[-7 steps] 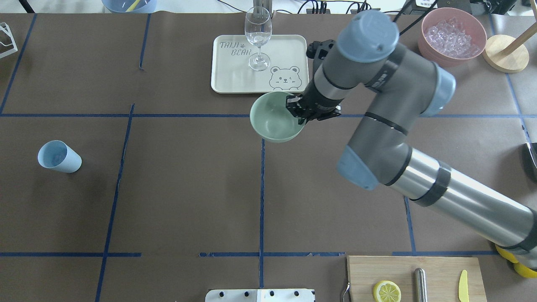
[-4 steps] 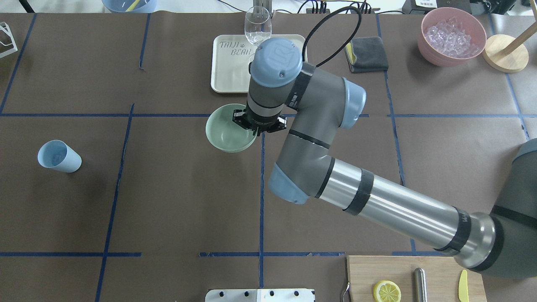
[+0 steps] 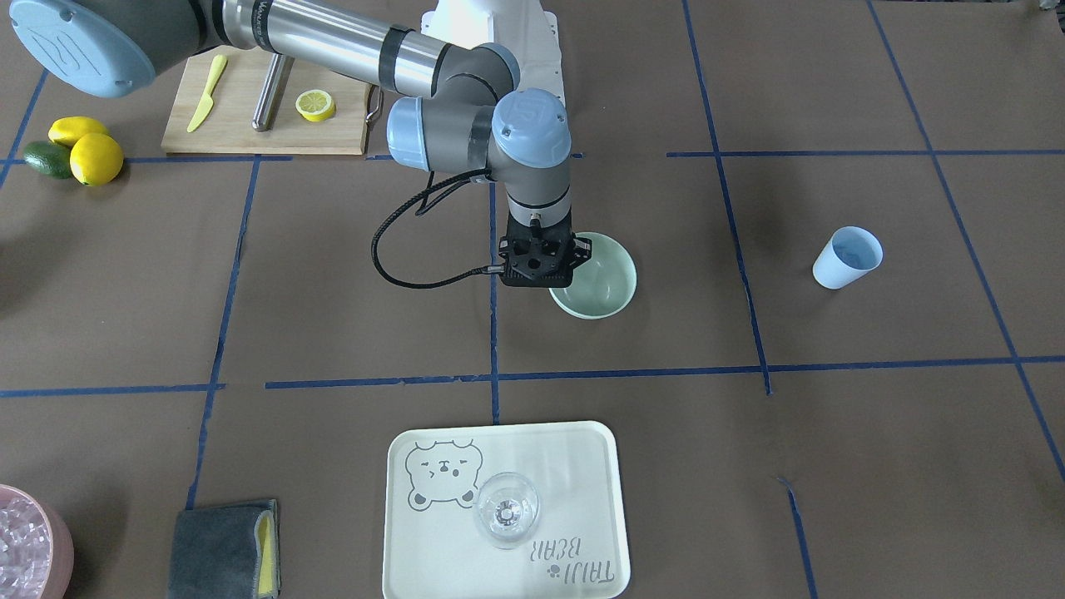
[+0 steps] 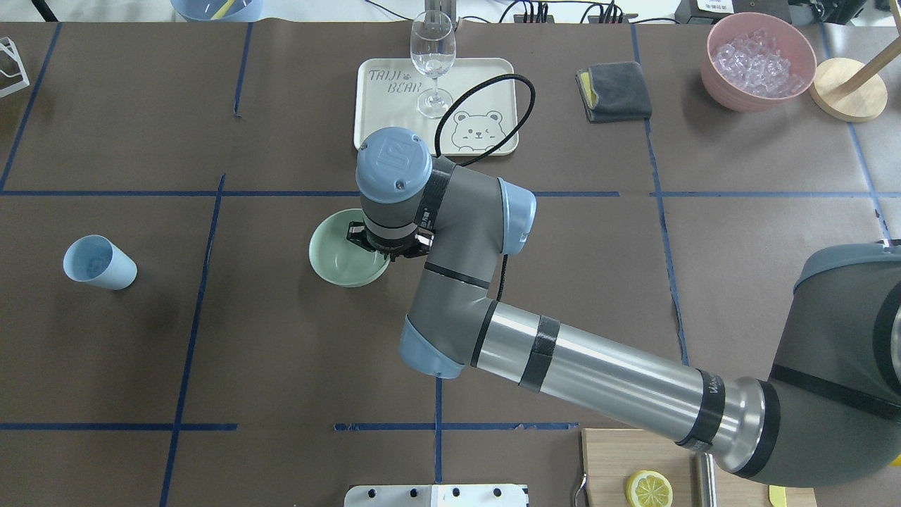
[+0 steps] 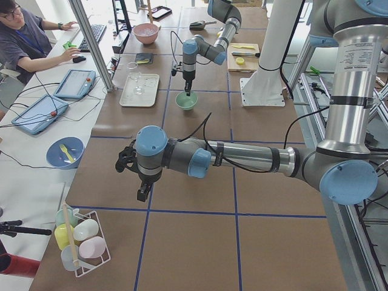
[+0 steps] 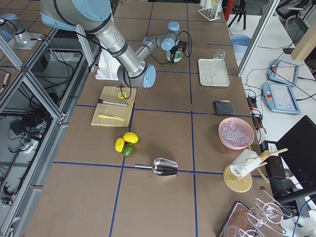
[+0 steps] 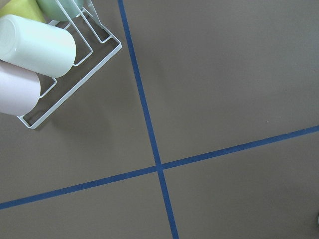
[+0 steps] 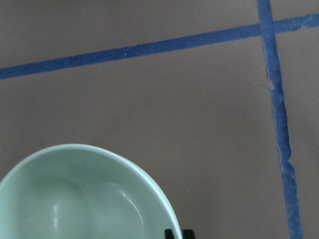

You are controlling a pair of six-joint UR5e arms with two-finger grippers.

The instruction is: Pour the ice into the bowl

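The pale mint-green bowl (image 4: 338,255) is empty and sits left of the table's middle; it also shows in the front-facing view (image 3: 603,283) and the right wrist view (image 8: 84,199). My right gripper (image 4: 382,248) is shut on the bowl's right rim, one finger (image 8: 174,234) just visible at the rim. The light blue cup (image 4: 98,262) stands far left; its contents are too small to make out. Clear ice cubes (image 4: 757,60) fill the pink tub. My left gripper (image 5: 142,193) shows only in the exterior left view, over bare table, and I cannot tell its state.
A cream tray (image 4: 394,134) with a wine glass (image 4: 433,63) stands behind the bowl. A grey cloth (image 4: 616,90) and the pink tub (image 4: 725,84) are back right. A cutting board with a lemon slice (image 4: 647,487) is front right. A wire cup rack (image 7: 75,74) is near my left wrist.
My right arm has carried the bowl leftward and toward the robot, from beside the tray to left of the centre line. The cup has not moved.
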